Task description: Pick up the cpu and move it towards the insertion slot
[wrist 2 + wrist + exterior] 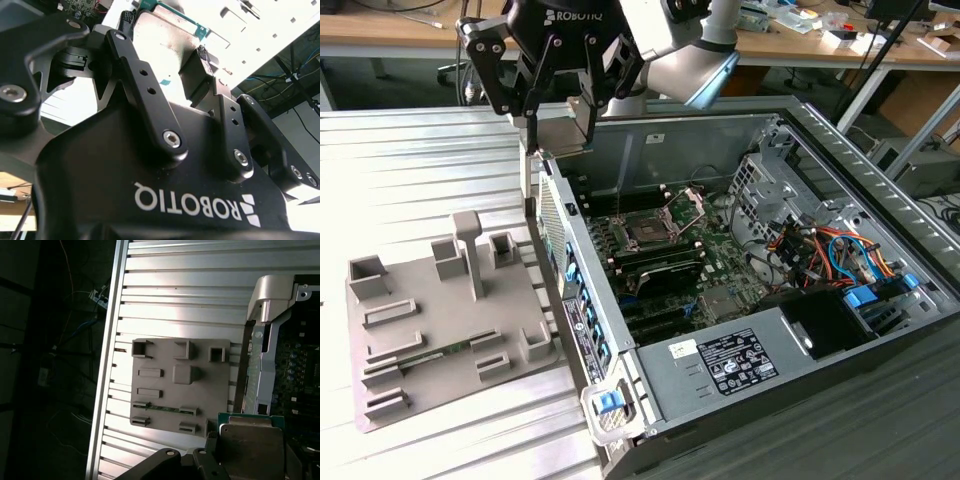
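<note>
My gripper (pixel 562 137) hangs in the air, shut on the cpu (pixel 565 128), a flat square chip with a silvery face and a green rim. In the exterior view it is above the upright wall of the open computer case (pixel 556 235), between the grey fixture plate (pixel 430 320) and the motherboard. In both wrist views the cpu (pixel 167 42) (pixel 250 452) sits clamped between two black fingers (pixel 128 27). The insertion slot (pixel 646 233) is a dark square socket on the motherboard, with its silver bracket (pixel 688 203) hinged up. It lies below the gripper and toward the exterior view's right.
The fixture plate (pixel 180 390) lies on a ribbed metal table (pixel 410 170) and carries raised blocks and a tall post (pixel 470 250). Inside the case are long black memory slots (pixel 665 265), a drive cage (pixel 765 180), coloured cables (pixel 830 250) and a power supply (pixel 740 360).
</note>
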Tool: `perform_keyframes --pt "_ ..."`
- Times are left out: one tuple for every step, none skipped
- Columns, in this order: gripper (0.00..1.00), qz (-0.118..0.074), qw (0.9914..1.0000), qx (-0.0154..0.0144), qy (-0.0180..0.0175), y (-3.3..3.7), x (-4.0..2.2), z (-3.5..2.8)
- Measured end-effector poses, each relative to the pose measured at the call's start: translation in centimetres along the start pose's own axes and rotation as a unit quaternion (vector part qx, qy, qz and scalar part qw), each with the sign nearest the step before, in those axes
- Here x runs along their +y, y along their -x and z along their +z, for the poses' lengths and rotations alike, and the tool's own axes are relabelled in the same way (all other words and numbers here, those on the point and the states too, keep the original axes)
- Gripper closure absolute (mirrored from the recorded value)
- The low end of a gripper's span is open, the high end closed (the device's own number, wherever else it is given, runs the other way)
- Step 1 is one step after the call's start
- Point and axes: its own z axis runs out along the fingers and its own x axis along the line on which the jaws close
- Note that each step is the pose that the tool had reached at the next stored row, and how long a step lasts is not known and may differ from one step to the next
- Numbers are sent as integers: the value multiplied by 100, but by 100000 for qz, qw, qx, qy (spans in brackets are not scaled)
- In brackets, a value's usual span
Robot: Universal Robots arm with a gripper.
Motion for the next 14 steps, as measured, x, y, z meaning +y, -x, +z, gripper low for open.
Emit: perform_keyframes --pt "45 -3 100000 1 1 5 -1 1" --pt "45 2 100000 2 -1 8 -1 1" --pt "45 4 100000 4 -1 11 -2 1" --pt "45 -2 100000 5 -3 16 -3 1" --pt "45 -3 100000 0 1 21 -4 2" --pt "45 -3 100000 5 -3 24 -4 2" --pt "45 -5 100000 1 2 28 -5 3" --pt "45 -3 100000 2 1 33 -5 3" --pt "45 -4 100000 1 0 37 -6 4" --pt "45 -2 100000 2 0 41 -7 4" --pt "45 1 100000 2 1 45 -7 4" --pt "45 -3 100000 1 1 49 -8 5" --pt "45 -2 100000 0 1 58 -9 6" --pt "45 -3 100000 2 0 63 -10 6"
